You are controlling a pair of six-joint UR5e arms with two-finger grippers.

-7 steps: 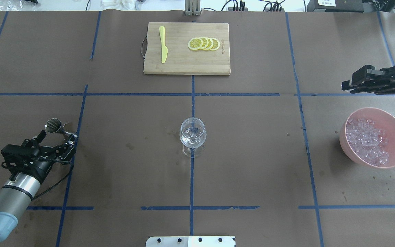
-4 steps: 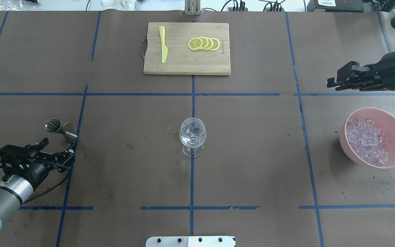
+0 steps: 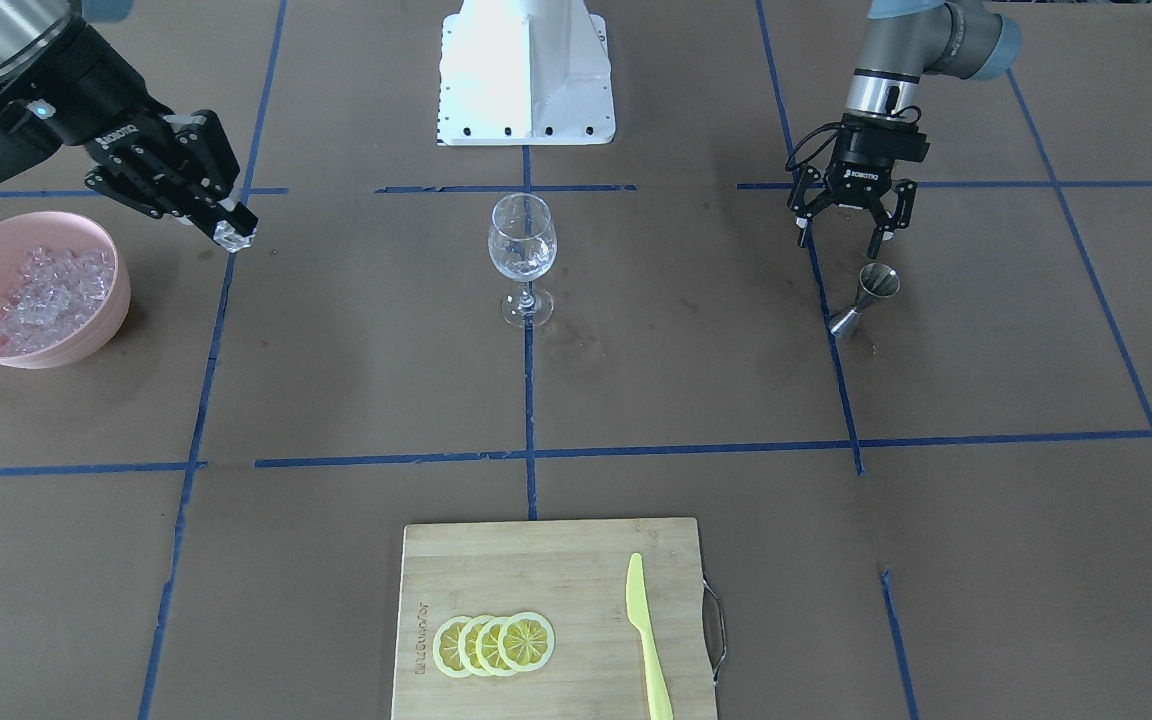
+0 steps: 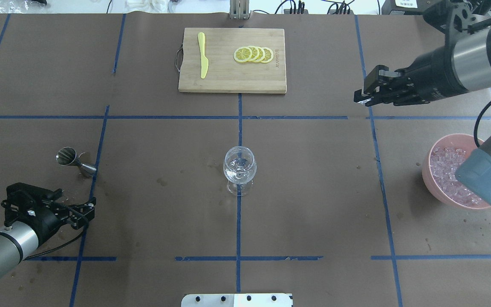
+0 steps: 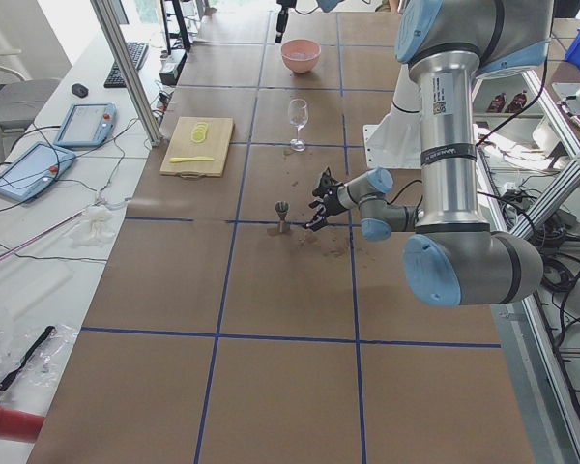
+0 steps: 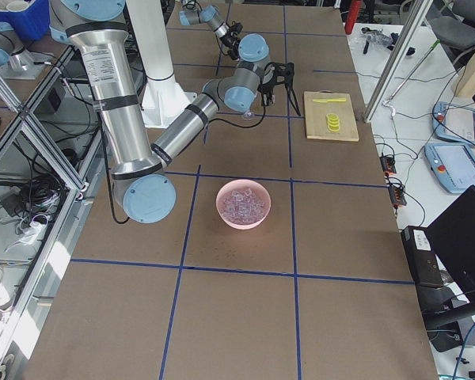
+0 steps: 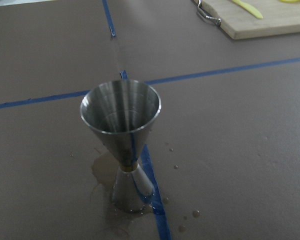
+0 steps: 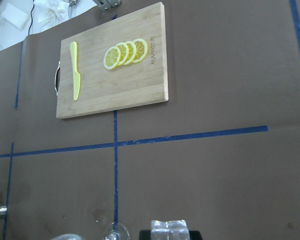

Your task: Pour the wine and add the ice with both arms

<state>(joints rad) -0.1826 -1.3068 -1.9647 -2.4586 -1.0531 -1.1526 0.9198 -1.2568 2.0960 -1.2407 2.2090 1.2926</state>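
Nearest the robot's base, the left gripper [image 3: 844, 232] hangs with fingers spread and empty, just short of the steel jigger [image 3: 866, 298]; it has drawn back from it since a second ago. Farther out, the right gripper [image 3: 233, 233] pinches one ice cube [image 8: 170, 230], which the front, wrist and overhead cameras show. That arm has swung from the pink bowl [image 3: 101, 322] of ice [image 3: 36, 285] toward the wine glass [image 3: 522, 245].
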